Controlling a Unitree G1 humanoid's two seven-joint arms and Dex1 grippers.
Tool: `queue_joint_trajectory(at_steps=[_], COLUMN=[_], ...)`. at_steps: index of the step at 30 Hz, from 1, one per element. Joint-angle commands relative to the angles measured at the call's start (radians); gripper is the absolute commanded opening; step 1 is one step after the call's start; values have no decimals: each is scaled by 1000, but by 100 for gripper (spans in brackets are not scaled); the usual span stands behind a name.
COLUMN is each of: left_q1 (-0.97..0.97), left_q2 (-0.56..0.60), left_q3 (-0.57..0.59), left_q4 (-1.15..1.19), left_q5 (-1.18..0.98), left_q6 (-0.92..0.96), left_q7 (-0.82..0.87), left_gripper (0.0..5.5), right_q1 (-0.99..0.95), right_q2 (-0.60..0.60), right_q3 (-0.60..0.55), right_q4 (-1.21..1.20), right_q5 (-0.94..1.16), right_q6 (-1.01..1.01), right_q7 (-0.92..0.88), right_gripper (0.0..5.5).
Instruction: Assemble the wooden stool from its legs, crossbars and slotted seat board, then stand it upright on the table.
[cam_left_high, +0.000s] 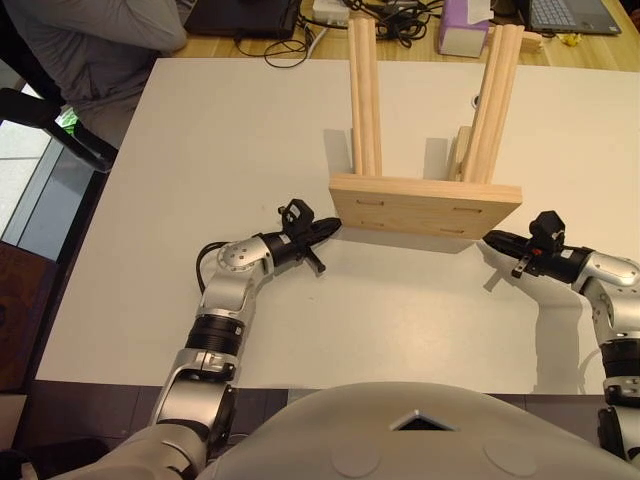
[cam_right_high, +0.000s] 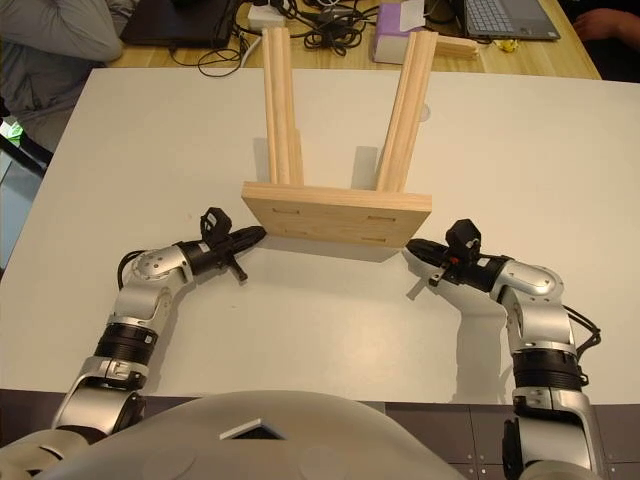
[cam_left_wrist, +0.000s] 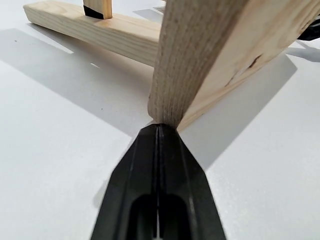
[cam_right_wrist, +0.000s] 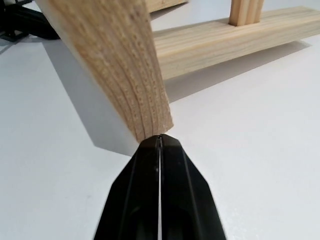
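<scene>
The assembled wooden stool lies on the white table (cam_left_high: 220, 150). Its slotted seat board (cam_left_high: 425, 205) stands on edge facing me, and its leg pairs (cam_left_high: 364, 95) (cam_left_high: 495, 100) stretch away toward the far side. My left gripper (cam_left_high: 330, 229) is shut, its tip touching the board's lower left corner (cam_left_wrist: 200, 60). My right gripper (cam_left_high: 492, 238) is also shut, and its tip (cam_right_wrist: 160, 139) presses against the board's lower right corner (cam_right_wrist: 115, 60). Neither gripper holds anything.
Beyond the table's far edge is a wooden desk with a laptop (cam_left_high: 240, 15), tangled cables (cam_left_high: 400, 20) and a purple box (cam_left_high: 462, 28). A person's sleeve (cam_left_high: 90, 25) shows at the far left. Open table surface lies on both sides of the stool.
</scene>
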Motion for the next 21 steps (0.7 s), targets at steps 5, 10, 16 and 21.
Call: queue_joint_trajectory(at_steps=[5,10,16,21], left_q1=[23,26,42,50], left_q2=[-6,-3,2,12], left_q3=[-13,-9,-3,10], left_q4=[-146,-226,-289,-340], left_q5=[-47,-72,-94,-121], left_q6=[63,107,143,173], left_q7=[-34,-29,-24,-23], left_gripper=[2,2,2,2], right_q1=[22,35,48,53], right_q2=[-7,-9,-17,-24], right_q3=[-21,-19,-38,-65], right_q4=[-130,-171,-247,-302], right_q5=[78,87,118,150], right_q6=[52,72,115,158], right_q7=[26,27,28,23], right_gripper=[0,0,0,0])
